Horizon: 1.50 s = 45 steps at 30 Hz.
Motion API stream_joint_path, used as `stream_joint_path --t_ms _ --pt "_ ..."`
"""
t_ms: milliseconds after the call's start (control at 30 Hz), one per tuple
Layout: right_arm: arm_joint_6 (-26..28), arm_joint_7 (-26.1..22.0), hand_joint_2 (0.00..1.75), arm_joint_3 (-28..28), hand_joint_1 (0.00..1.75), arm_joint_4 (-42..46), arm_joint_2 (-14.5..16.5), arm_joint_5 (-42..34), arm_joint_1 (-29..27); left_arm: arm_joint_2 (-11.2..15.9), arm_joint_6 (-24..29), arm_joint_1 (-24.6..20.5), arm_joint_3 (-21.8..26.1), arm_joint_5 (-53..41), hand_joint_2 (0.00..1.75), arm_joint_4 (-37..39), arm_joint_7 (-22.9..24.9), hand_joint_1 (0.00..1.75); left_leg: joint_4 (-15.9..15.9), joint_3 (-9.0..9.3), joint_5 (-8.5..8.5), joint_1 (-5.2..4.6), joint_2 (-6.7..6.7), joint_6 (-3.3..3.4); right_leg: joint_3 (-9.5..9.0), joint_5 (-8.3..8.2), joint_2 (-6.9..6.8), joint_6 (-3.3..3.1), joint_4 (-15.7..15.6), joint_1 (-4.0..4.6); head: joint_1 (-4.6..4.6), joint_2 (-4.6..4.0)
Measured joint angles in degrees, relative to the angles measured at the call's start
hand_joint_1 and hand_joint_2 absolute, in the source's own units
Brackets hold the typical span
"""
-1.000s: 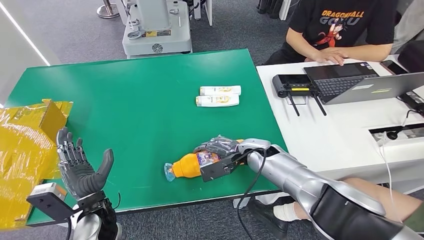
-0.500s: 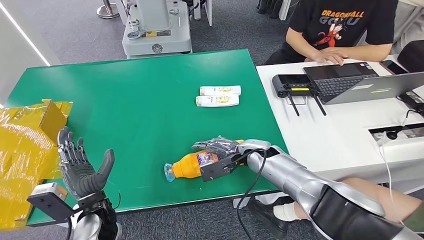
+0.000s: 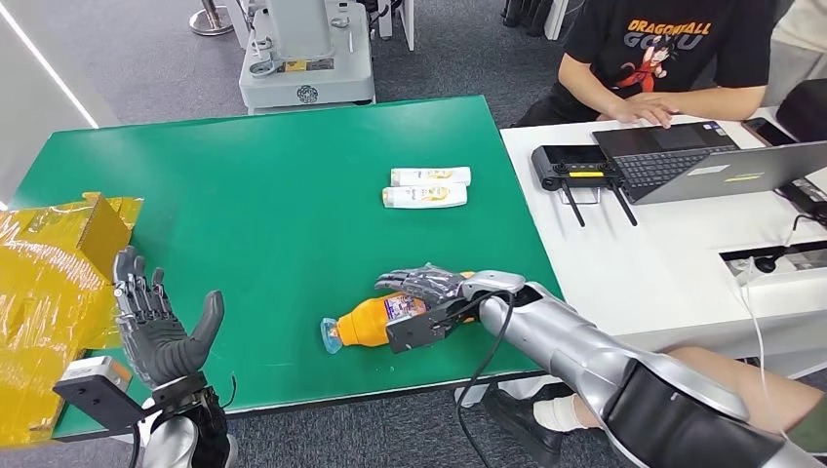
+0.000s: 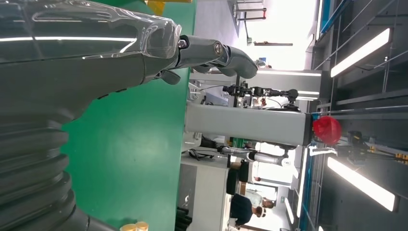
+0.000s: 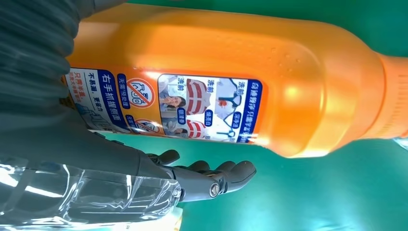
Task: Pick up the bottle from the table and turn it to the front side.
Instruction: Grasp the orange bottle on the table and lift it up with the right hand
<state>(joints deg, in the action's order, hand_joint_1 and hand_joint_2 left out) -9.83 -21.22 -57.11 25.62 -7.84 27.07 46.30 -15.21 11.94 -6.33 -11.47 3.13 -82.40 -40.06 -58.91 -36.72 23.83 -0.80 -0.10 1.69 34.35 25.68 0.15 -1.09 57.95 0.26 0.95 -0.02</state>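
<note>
An orange bottle (image 3: 366, 322) with a pale blue cap lies on its side near the front edge of the green table (image 3: 254, 195), cap pointing left. Its printed label (image 5: 192, 108) with blue text faces the right wrist camera. My right hand (image 3: 429, 285) hovers over the bottle's label end, fingers held out straight along its far side. In the right wrist view the fingers stand apart from the bottle (image 5: 216, 62), over bare green table. My left hand (image 3: 156, 327) is raised at the table's front left corner, fingers apart and holding nothing; the left wrist view also catches it (image 4: 96, 57).
Two white tubes (image 3: 427, 187) lie side by side at mid-table right. A box wrapped in yellow tape (image 3: 44, 292) sits at the left edge. A white desk (image 3: 663, 244) with a laptop adjoins on the right, where a person (image 3: 673, 58) sits. A grey machine base (image 3: 307, 58) stands beyond the table.
The fingers of my right hand have uncurled and straightened out along the bottle's far side. The bottle and my left hand have stayed where they were.
</note>
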Motion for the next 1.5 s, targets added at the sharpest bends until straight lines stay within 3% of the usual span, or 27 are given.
stream_joint_path --t_ms 267,600,1500 --pt "-3.1 2.2 1.75 -0.8 0.0 0.2 -1.3 2.4 2.5 0.0 -0.2 0.0 0.0 0.2 1.75 0.0 0.0 0.0 0.0 0.0 0.0 -0.01 0.0 0.0 0.01 -0.01 0.0 0.01 0.0 -0.01 0.01 0.0" --pt "-4.2 9.5 1.75 -3.0 0.0 0.4 -3.5 4.7 6.4 0.0 -0.3 0.0 0.1 0.7 1.75 0.0 0.0 0.0 0.0 0.0 0.0 -0.01 0.0 0.0 0.01 -0.01 0.0 0.01 0.0 -0.01 0.0 0.0" --pt "-2.8 7.6 1.75 -4.7 0.0 0.2 -3.8 0.2 5.3 0.0 -0.3 0.6 0.5 0.1 1.75 -1.0 0.0 0.0 0.0 -0.02 0.0 0.0 -0.02 0.0 0.01 0.0 -0.04 0.01 0.0 0.0 0.01 0.0"
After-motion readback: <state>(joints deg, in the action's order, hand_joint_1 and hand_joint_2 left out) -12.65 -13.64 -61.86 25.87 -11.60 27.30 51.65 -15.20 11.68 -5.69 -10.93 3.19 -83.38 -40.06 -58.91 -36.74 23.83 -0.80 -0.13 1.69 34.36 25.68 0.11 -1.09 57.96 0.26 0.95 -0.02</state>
